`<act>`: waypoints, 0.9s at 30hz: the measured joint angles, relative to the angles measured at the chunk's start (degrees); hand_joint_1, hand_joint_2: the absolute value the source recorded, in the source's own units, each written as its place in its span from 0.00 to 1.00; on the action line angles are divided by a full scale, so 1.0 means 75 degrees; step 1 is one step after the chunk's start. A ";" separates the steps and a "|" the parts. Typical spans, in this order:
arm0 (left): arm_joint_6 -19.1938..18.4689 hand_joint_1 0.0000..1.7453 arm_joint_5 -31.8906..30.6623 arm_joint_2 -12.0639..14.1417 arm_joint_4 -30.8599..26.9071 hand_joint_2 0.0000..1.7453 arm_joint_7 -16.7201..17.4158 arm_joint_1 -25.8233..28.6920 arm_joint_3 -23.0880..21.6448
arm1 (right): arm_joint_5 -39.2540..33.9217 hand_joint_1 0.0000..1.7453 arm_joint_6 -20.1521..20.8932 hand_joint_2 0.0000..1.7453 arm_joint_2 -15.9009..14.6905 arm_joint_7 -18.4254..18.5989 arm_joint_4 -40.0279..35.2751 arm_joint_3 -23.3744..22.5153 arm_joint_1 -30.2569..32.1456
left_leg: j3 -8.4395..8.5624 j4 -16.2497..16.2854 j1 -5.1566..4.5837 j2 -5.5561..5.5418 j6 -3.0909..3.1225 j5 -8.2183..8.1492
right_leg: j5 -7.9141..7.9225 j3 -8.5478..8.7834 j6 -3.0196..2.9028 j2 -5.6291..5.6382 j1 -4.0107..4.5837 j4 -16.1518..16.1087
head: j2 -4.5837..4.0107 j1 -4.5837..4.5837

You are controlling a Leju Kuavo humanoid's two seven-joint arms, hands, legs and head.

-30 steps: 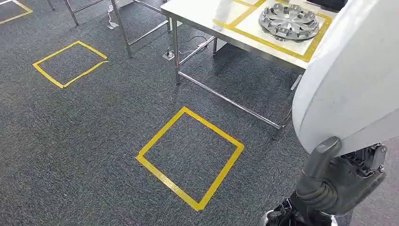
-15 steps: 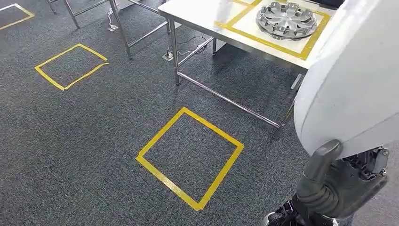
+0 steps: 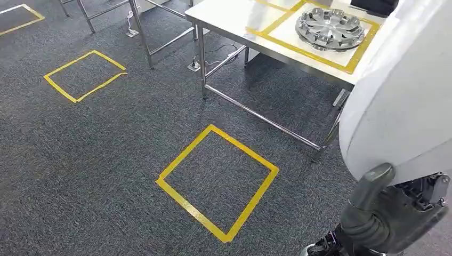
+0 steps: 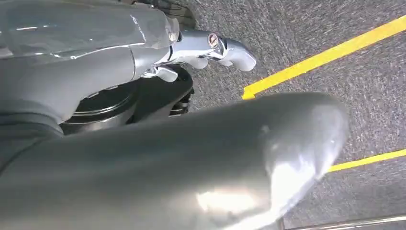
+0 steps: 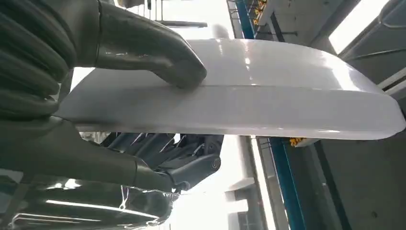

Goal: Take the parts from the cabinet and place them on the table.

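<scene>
My right hand [image 3: 392,213] grips a large smooth white curved part [image 3: 405,90] at the right edge of the head view, its thumb pressed on the part's face. The right wrist view shows the same white part [image 5: 239,91] pinched between my thumb [image 5: 143,43] and the fingers beneath it. A white table [image 3: 234,16] stands ahead at upper right, and a silver wheel cover [image 3: 330,26] lies on it inside a yellow tape outline. My left hand [image 4: 167,158] hangs over the carpet with nothing in it, its thumb apart from the fingers.
Dark grey carpet carries yellow tape squares, one just ahead [image 3: 218,181] and one farther left [image 3: 85,74]. Steel table legs and a crossbar [image 3: 261,120] run under the table. A power strip with cables [image 3: 194,65] lies by the legs.
The whole picture has shifted slightly down and right, so the camera has moved. The right hand keeps its hold on the white part.
</scene>
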 joint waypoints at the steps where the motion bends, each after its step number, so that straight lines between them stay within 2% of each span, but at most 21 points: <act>1: -0.0011 0.00 0.0012 0.0000 0.0000 0.00 -0.0006 0.0003 0.0006 | -0.0014 1.00 0.0009 1.00 -0.0003 0.0003 0.0000 0.0000 0.0000 | 0.0060 0.0000 0.0008 -0.0004 -0.0031 -0.0057 | 0.0322 0.0150 -0.0018 -0.0002 -0.0023 -0.0414 | 0.0000 -0.0003; 3: -0.0050 0.00 0.0044 -0.0003 0.0000 0.00 -0.0012 0.0005 0.0015 | -0.0032 1.00 0.0026 1.00 -0.0006 0.0000 0.0000 0.0003 -0.0004 | 0.0285 0.0001 0.0017 -0.0004 -0.0109 -0.0196 | 0.1099 0.0739 -0.0059 -0.0024 -0.0068 -0.1855 | 0.0000 0.0043; 4: -0.0073 0.00 0.0067 -0.0003 0.0003 0.00 -0.0012 0.0017 0.0032 | -0.0038 1.00 0.0032 1.00 -0.0014 0.0000 0.0006 0.0003 -0.0006 | 0.0278 -0.0010 0.0041 0.0009 -0.0157 -0.0252 | 0.1132 0.0814 -0.0060 -0.0047 -0.0044 -0.2054 | 0.0000 0.0059; 5: -0.0096 0.00 0.0067 0.0000 0.0003 0.00 -0.0012 0.0009 0.0044 | -0.0044 1.00 0.0035 1.00 -0.0017 0.0003 0.0012 0.0006 -0.0011 | 0.0312 -0.0033 0.0043 0.0011 -0.0223 -0.0266 | 0.1031 0.0773 -0.0107 -0.0105 0.0065 -0.2159 | 0.0000 0.0020; 7: -0.0102 0.00 0.0073 -0.0015 0.0003 0.00 -0.0012 0.0013 0.0070 | -0.0044 1.00 0.0035 1.00 -0.0015 0.0006 -0.0009 0.0012 -0.0011 | 0.0433 -0.0025 0.0082 0.0045 -0.0372 -0.0301 | 0.0897 0.0914 -0.0312 -0.0097 0.0137 -0.2183 | 0.0000 0.0023; 8: -0.0105 0.00 0.0073 -0.0053 0.0006 0.00 -0.0012 -0.0014 0.0076 | -0.0038 1.00 0.0035 1.00 -0.0015 0.0000 -0.0018 0.0023 -0.0028 | 0.0490 0.0059 0.0104 0.0048 -0.0420 -0.0209 | 0.0809 0.0998 -0.0407 -0.0085 0.0153 -0.2228 | 0.0000 0.0108; 9: -0.0105 0.00 0.0073 -0.0070 0.0006 0.00 -0.0012 -0.0048 0.0076 | -0.0038 1.00 0.0035 1.00 -0.0006 0.0000 -0.0035 0.0035 -0.0028 | 0.0262 0.0387 0.0118 0.0051 -0.0448 -0.0117 | 0.0764 0.1261 -0.0461 -0.0064 0.0102 -0.2314 | 0.0000 0.0082; 10: -0.0114 0.00 0.0070 -0.0073 0.0006 0.00 -0.0012 -0.0062 0.0076 | -0.0041 1.00 0.0038 1.00 0.0006 0.0000 -0.0038 0.0038 -0.0047 | -0.0013 0.0946 0.0101 0.0033 -0.0423 0.0073 | 0.0686 0.1419 -0.0528 -0.0094 0.0104 -0.2344 | 0.0000 0.0049; 12: -0.0116 0.00 0.0070 -0.0076 0.0009 0.00 -0.0009 -0.0047 0.0082 | -0.0038 1.00 0.0038 1.00 0.0012 0.0000 -0.0038 0.0052 -0.0058 | -0.0826 0.2011 0.0067 0.0020 -0.0393 0.0008 | 0.0523 0.1632 -0.0608 -0.0095 0.0126 -0.2358 | 0.0000 0.0009; 13: -0.0117 0.00 0.0073 -0.0067 0.0009 0.00 -0.0009 -0.0019 0.0085 | -0.0041 1.00 0.0038 1.00 0.0012 0.0003 -0.0038 0.0052 -0.0055 | -0.1222 0.2354 0.0036 0.0006 -0.0401 -0.0301 | 0.0407 0.1759 -0.0622 -0.0071 0.0135 -0.2359 | 0.0000 0.0011; 14: -0.0116 0.00 0.0073 -0.0061 0.0009 0.00 -0.0009 0.0009 0.0093 | -0.0041 1.00 0.0038 1.00 0.0012 0.0003 -0.0038 0.0052 -0.0055 | -0.1521 0.2466 0.0003 0.0004 -0.0387 -0.0743 | 0.0284 0.1907 -0.0627 -0.0039 0.0139 -0.2361 | 0.0000 0.0009; 15: -0.0108 0.00 0.0073 -0.0049 0.0009 0.00 -0.0009 0.0021 0.0108 | -0.0038 1.00 0.0038 1.00 0.0012 0.0003 -0.0038 0.0055 -0.0055 | -0.1733 0.2382 -0.0019 0.0003 -0.0383 -0.1097 | 0.0148 0.2078 -0.0619 -0.0004 0.0138 -0.2361 | 0.0000 0.0009; 16: -0.0090 0.00 0.0070 -0.0038 0.0009 0.00 -0.0012 0.0021 0.0114 | -0.0041 1.00 0.0038 1.00 0.0012 0.0003 -0.0038 0.0055 -0.0051 | -0.1817 0.2143 -0.0029 0.0004 -0.0366 -0.1214 | 0.0052 0.2254 -0.0603 0.0013 0.0136 -0.2361 | 0.0000 0.0003; 17: -0.0055 0.00 0.0064 -0.0026 0.0009 0.00 -0.0035 0.0020 0.0114 | -0.0038 1.00 0.0035 1.00 0.0012 0.0003 -0.0038 0.0058 -0.0052 | -0.1824 0.1747 -0.0042 0.0007 -0.0333 -0.1092 | -0.0057 0.2431 -0.0580 0.0018 0.0134 -0.2358 | 0.0000 0.0009; 18: 0.0000 0.00 0.0038 -0.0017 0.0009 0.00 -0.0091 0.0021 0.0114 | -0.0029 1.00 0.0032 1.00 0.0012 0.0003 -0.0038 0.0061 -0.0053 | -0.1808 0.1252 -0.0054 0.0007 -0.0289 -0.0580 | -0.0202 0.2597 -0.0557 0.0026 0.0131 -0.2357 | 0.0000 0.0006; 19: 0.0088 0.00 -0.0006 -0.0012 0.0009 0.00 -0.0158 0.0044 0.0111 | -0.0020 1.00 0.0029 1.00 0.0009 0.0003 -0.0032 0.0061 -0.0049 | -0.1812 0.0674 -0.0071 0.0028 -0.0224 0.0629 | -0.0356 0.2619 -0.0517 0.0031 0.0134 -0.2360 | 0.0000 0.0003; 20: 0.0181 0.00 -0.0032 -0.0009 0.0006 0.00 -0.0198 0.0048 0.0108 | -0.0017 1.00 0.0026 1.00 0.0000 0.0003 -0.0023 0.0064 -0.0052 | -0.1857 0.0323 -0.0102 0.0032 -0.0192 0.1407 | -0.0515 0.2739 -0.0471 0.0073 0.0198 -0.2240 | 0.0000 -0.0021; 21: 0.0372 0.00 -0.0105 -0.0011 0.0009 0.00 -0.0192 0.0049 0.0108 | -0.0015 1.00 0.0018 1.00 0.0000 0.0003 -0.0035 0.0067 -0.0055 | -0.1783 0.0459 -0.0111 0.0021 -0.0161 0.1434 | -0.0650 0.2723 -0.0405 0.0097 0.0210 -0.2270 | 0.0000 0.0014; 23: 0.0595 0.00 -0.0117 -0.0023 0.0009 0.00 -0.0181 0.0003 0.0111 | -0.0006 1.00 0.0014 1.00 -0.0003 0.0006 -0.0041 0.0070 -0.0068 | -0.1803 0.0498 -0.0144 -0.0015 -0.0077 0.1320 | -0.0729 0.2855 -0.0339 0.0078 0.0170 -0.2447 | 0.0000 -0.0009; 25: 0.0787 0.00 -0.0143 -0.0029 0.0003 0.00 -0.0122 -0.0027 0.0108 | -0.0003 1.00 0.0006 1.00 -0.0006 0.0009 -0.0058 0.0070 -0.0085 | -0.1645 0.0436 -0.0068 -0.0046 0.0018 0.1192 | -0.0852 0.3027 -0.0248 0.0048 0.0160 -0.2424 | 0.0000 0.0015; 27: 0.0839 0.00 -0.0154 -0.0032 0.0003 0.00 -0.0119 -0.0031 0.0108 | 0.0012 1.00 0.0003 1.00 -0.0017 -0.0009 -0.0061 0.0073 -0.0133 | -0.1526 0.0426 -0.0065 -0.0038 0.0078 0.1067 | -0.1289 0.2430 -0.0141 0.0036 0.0120 -0.1369 | 0.0000 0.0012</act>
